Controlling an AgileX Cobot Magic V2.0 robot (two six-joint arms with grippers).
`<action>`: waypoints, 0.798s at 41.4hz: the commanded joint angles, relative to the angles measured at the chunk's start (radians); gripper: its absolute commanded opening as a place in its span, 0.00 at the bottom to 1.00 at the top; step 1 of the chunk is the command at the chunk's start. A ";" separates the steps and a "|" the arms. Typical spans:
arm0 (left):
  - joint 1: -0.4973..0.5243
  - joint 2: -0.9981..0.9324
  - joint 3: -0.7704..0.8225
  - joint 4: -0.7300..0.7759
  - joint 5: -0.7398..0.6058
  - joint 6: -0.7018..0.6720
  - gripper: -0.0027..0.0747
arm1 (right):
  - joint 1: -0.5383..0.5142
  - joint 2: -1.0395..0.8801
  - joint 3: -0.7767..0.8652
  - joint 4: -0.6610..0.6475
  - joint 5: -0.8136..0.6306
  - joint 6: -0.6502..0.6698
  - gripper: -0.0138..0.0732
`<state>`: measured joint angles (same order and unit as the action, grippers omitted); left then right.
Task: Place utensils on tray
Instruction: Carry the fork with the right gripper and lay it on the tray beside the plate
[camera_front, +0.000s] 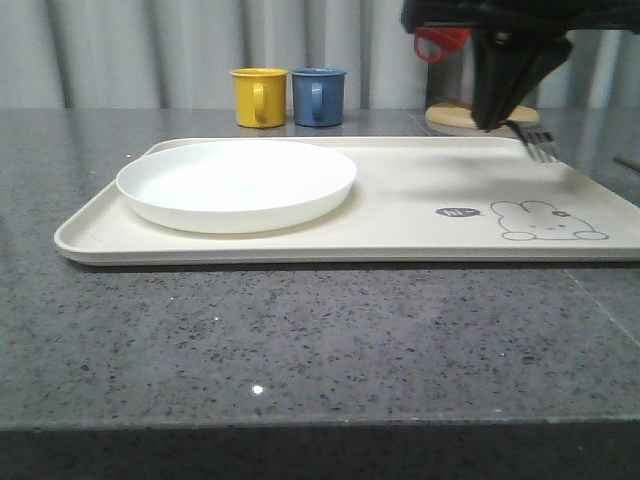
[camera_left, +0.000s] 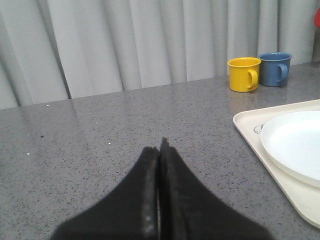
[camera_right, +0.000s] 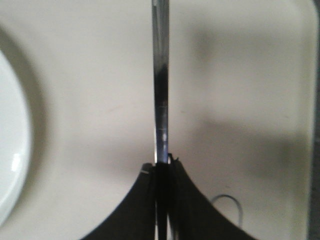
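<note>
The cream tray with its rabbit drawing lies across the grey counter. A round white plate rests on the tray's left part. My right gripper hangs above the tray's far right area, shut on a silver fork whose tines point down and right, just over the tray. In the right wrist view the fork's handle runs straight out from my right gripper above the tray surface. My left gripper is shut with nothing in it, over bare counter left of the tray.
A yellow mug and a blue mug stand behind the tray. A red mug and a round wooden base sit at the back right, partly hidden by my right arm. Grey curtains close off the back.
</note>
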<state>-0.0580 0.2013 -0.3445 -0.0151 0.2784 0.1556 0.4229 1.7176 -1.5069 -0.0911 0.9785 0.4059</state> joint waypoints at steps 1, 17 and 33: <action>-0.008 0.011 -0.028 -0.010 -0.080 -0.005 0.01 | 0.045 0.002 -0.075 -0.021 -0.015 0.044 0.10; -0.008 0.011 -0.028 -0.010 -0.079 -0.005 0.01 | 0.093 0.120 -0.122 -0.020 -0.012 0.174 0.10; -0.008 0.011 -0.028 -0.010 -0.079 -0.005 0.01 | 0.093 0.128 -0.122 0.019 -0.011 0.182 0.24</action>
<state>-0.0580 0.2013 -0.3445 -0.0151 0.2784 0.1556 0.5181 1.8934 -1.5960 -0.0762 0.9879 0.5888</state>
